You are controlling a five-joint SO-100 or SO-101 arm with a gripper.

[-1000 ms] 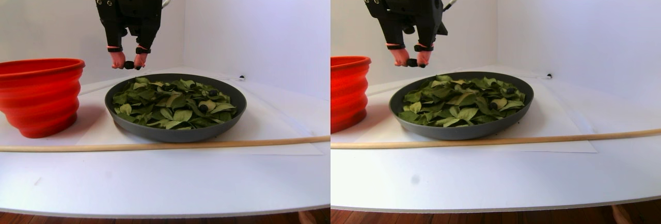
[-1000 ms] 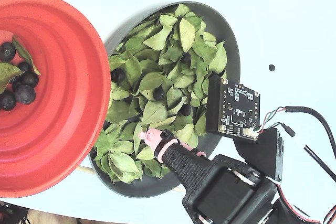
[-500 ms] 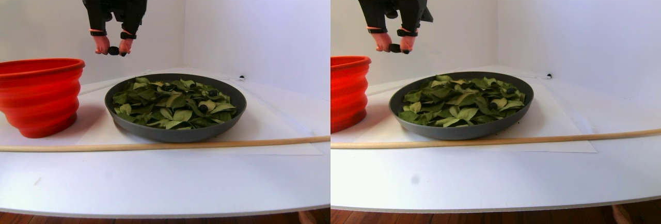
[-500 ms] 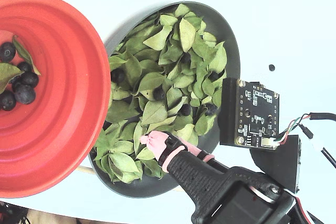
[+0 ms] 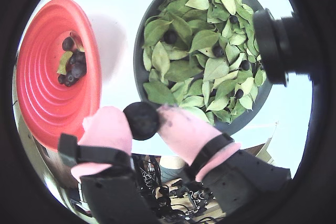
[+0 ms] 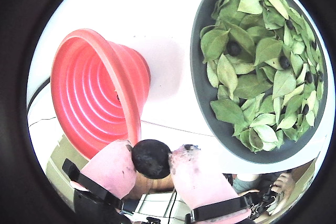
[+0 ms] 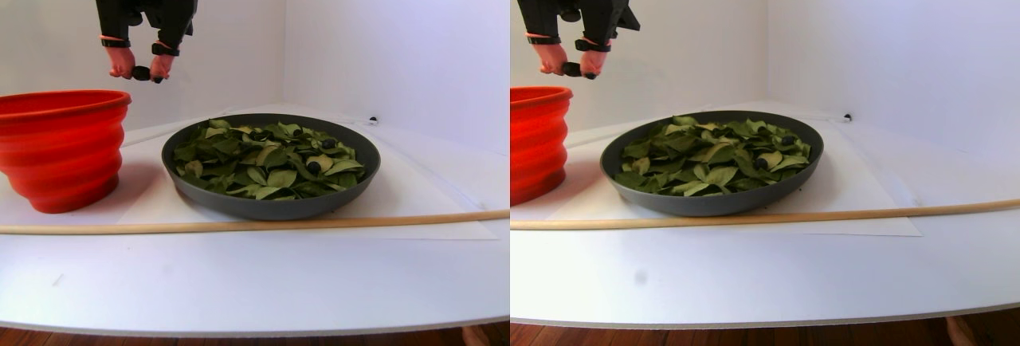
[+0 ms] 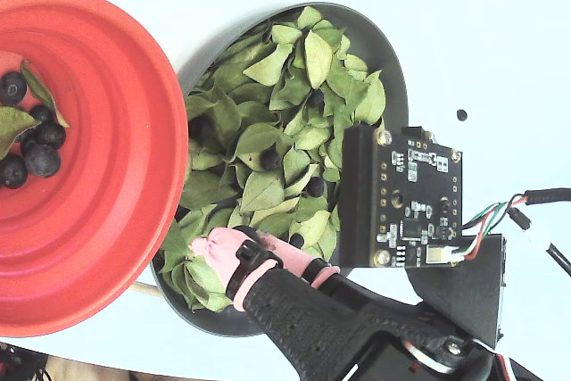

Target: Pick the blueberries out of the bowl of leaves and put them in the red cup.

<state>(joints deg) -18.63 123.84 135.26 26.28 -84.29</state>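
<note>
The hand pinches one blueberry by its pink fingertips, in the air short of the red cup. Round and barely gripped, it could squirt free onto the counter before reaching the rim.

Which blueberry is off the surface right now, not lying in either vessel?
The blueberry pinched between the pink fingertips of the end effector, held in the air. The others lie among the leaves in the bowl or inside the red cup.

Blueberries: several clustered in the red cup, others scattered among the leaves; one held aloft; bowl, dark grey, shallow, just beside the cup.
</note>
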